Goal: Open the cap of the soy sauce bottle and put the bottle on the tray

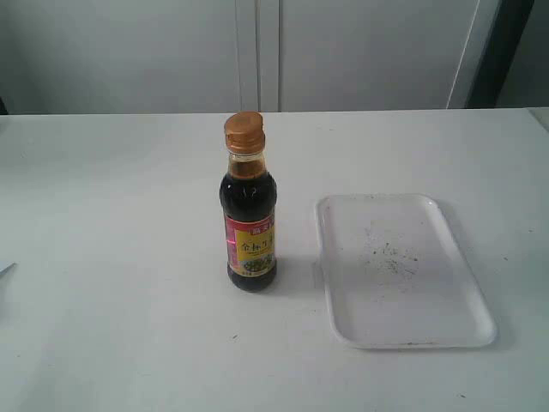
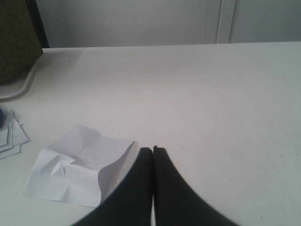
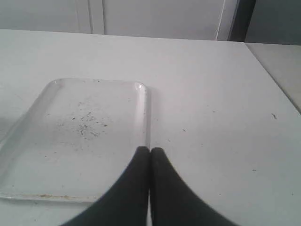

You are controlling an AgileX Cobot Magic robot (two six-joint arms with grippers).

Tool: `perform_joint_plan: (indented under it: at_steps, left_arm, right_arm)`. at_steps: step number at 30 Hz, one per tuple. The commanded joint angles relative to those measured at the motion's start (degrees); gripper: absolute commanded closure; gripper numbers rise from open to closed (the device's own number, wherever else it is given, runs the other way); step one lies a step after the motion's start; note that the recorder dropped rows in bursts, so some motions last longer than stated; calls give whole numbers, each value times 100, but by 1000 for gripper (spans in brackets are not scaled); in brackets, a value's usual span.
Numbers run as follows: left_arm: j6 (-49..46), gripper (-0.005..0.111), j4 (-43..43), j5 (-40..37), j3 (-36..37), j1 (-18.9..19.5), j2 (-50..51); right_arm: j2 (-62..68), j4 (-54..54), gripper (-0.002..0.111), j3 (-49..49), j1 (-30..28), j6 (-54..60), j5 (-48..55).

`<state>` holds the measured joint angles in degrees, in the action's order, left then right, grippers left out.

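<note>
The soy sauce bottle (image 1: 250,225) stands upright near the middle of the white table, dark liquid inside and a yellow and red label on its front. Its copper-orange cap (image 1: 244,132) sits on the neck. To its right lies the white tray (image 1: 467,292), bare except for dark specks; the right wrist view shows the tray (image 3: 28,155) too. My left gripper (image 2: 153,149) is shut with nothing in it, beside a sheet of paper. My right gripper (image 3: 150,150) is shut and holds nothing, near the tray's long rim. Neither gripper appears in the exterior view.
A crumpled white paper sheet (image 2: 75,167) lies on the table by the left gripper. More papers (image 2: 10,136) and a dark olive object (image 2: 16,40) sit at the table's edge in the left wrist view. A wall with panels (image 1: 257,51) runs behind the table.
</note>
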<state>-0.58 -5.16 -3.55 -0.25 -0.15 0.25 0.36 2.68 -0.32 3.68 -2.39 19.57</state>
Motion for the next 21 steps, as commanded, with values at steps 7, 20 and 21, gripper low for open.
perform_joint_plan:
  at_steps: [7,20,21]
  left_arm:
    - [233,107,-39,869,25,6,-25]
    - [375,107,-17,1576,-230,6,309]
    - [375,107,-17,1634,-310,6,444]
  right_arm:
    - [-36,28,108,32,-20,3,-35]
    - [-36,28,108,32,-20,3,-35]
    - [-36,28,108,32,-20,3,-35]
